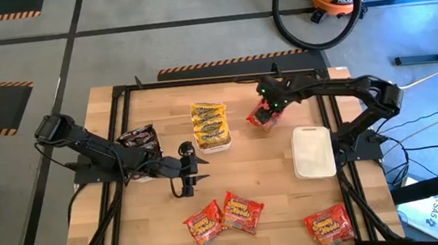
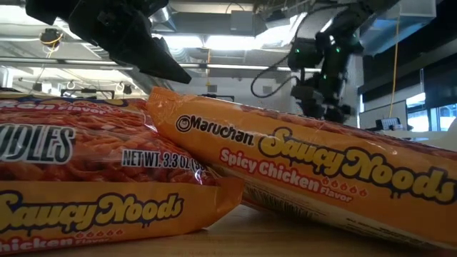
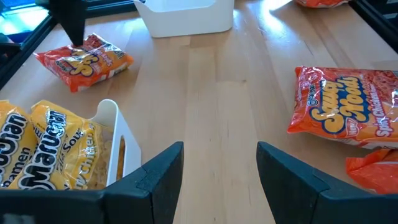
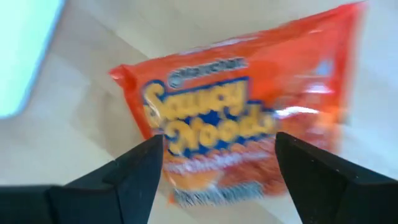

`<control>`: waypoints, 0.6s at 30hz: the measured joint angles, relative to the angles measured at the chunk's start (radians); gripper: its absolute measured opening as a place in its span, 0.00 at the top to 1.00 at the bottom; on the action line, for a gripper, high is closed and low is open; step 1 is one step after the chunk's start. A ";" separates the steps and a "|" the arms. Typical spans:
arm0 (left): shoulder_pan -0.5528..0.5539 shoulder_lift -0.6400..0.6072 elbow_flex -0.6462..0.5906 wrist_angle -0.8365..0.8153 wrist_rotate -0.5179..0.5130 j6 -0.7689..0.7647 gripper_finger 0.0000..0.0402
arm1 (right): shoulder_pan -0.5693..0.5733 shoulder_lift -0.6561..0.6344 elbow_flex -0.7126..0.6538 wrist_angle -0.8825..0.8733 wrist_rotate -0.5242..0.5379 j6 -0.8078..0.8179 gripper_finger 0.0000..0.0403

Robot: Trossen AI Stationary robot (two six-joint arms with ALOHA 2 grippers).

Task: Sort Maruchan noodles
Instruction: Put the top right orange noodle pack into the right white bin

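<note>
Right claw [image 1: 265, 111] over red packet [image 1: 263, 118] beside white tray [image 1: 313, 152]

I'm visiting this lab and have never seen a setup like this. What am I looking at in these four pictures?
Two dark robot arms work at a wooden table, sorting ramen packets. One picture looks straight down, one sits at table height behind packets, and two come from cameras on the arms' wrists.

The left end effector hovers open over bare wood, holding nothing. The right end effector is open just above a red-orange packet at the far side; it has not gripped it.

A white tray holds yellow packets; another white tray looks empty. Dark packets lie under the left arm. Three more red-orange packets lie near the front edge.
</note>
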 joint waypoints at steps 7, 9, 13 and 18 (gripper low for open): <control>0.000 0.000 0.000 0.000 0.000 -0.001 0.51 | -0.020 -0.002 0.136 -0.269 0.395 -0.072 0.28; 0.000 0.000 0.000 0.000 0.000 -0.004 0.51 | -0.046 -0.002 0.128 -0.286 0.432 -0.088 0.28; 0.000 0.000 0.000 -0.001 0.000 -0.007 0.51 | -0.096 0.002 0.062 -0.249 0.409 -0.094 0.28; 0.000 0.000 0.000 -0.001 0.000 -0.007 0.51 | -0.112 0.030 -0.021 -0.159 0.345 -0.094 0.28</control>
